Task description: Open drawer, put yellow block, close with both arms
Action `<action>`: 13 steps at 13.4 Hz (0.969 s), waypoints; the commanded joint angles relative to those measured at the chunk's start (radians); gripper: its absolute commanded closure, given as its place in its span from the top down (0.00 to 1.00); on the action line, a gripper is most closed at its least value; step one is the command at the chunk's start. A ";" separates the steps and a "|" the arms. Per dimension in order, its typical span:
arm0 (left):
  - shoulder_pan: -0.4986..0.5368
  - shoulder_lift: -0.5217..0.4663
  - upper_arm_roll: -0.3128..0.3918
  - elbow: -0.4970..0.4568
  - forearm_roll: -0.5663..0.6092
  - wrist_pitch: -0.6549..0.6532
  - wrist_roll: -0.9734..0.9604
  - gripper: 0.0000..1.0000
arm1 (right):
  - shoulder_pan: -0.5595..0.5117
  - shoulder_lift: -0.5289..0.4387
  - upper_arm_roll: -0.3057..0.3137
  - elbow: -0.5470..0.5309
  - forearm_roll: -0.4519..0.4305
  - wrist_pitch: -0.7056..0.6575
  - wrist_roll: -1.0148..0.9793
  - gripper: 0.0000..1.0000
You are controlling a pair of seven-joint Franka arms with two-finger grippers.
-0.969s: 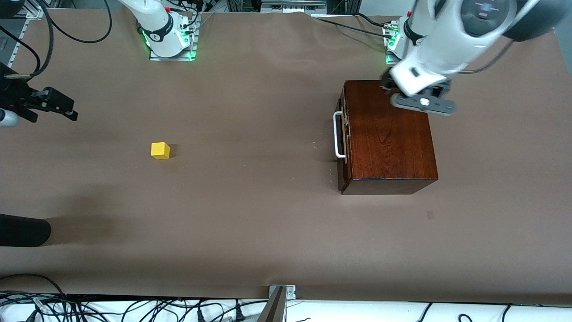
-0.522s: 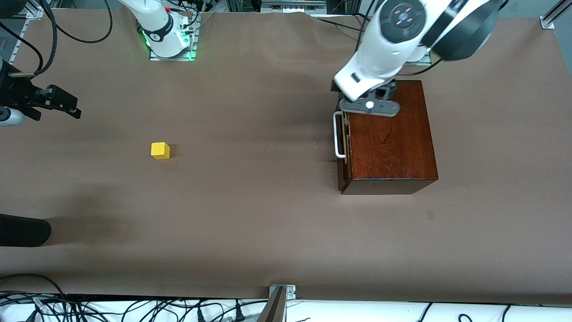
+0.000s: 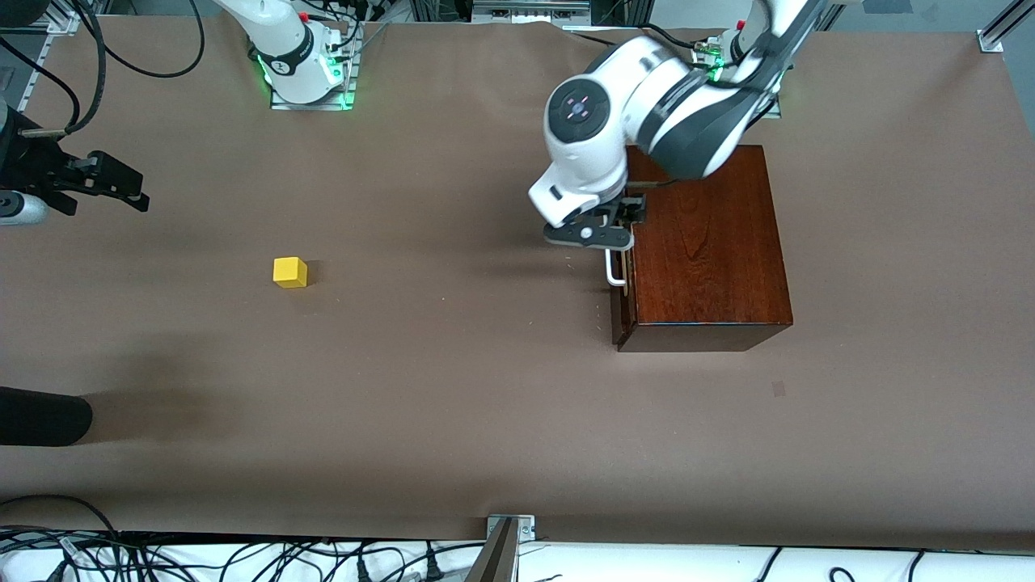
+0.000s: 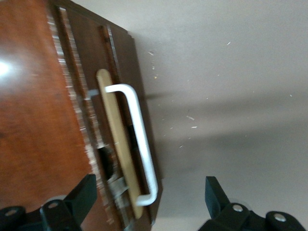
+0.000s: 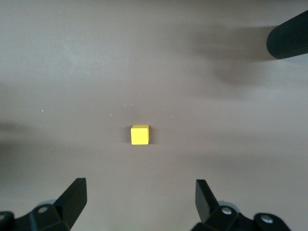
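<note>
The dark wooden box stands toward the left arm's end of the table. Its drawer is shut, and the white bar handle faces the right arm's end. My left gripper is open over the handle. In the left wrist view the handle has its end between my fingertips, with no contact, and the left gripper is empty. The yellow block lies on the table toward the right arm's end. My right gripper hangs open and empty near it. The right wrist view shows the block ahead of the right gripper.
A black rounded object lies at the table's edge, nearer the front camera than the block, and it also shows in the right wrist view. Cables and a metal bracket run along the near edge. Brown table lies between block and box.
My left arm has swung from over the box's top to over the drawer's handle, coming lower. My right gripper has barely moved. The block and box have stayed in place.
</note>
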State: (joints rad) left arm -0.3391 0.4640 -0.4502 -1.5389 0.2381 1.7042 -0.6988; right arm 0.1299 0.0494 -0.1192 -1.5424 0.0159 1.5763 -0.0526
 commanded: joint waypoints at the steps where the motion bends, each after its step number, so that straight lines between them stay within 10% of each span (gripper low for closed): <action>1: -0.021 0.022 -0.001 -0.001 0.070 0.011 -0.068 1.00 | 0.004 -0.014 0.015 0.011 -0.001 -0.029 -0.007 1.00; 13: -0.038 0.059 -0.001 -0.168 0.204 0.204 -0.272 1.00 | 0.005 -0.008 0.015 0.015 0.004 -0.021 -0.013 1.00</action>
State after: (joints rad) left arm -0.3671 0.5146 -0.4499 -1.7055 0.3986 1.8936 -0.9308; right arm 0.1343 0.0432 -0.1046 -1.5423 0.0160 1.5706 -0.0541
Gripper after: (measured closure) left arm 0.000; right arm 0.000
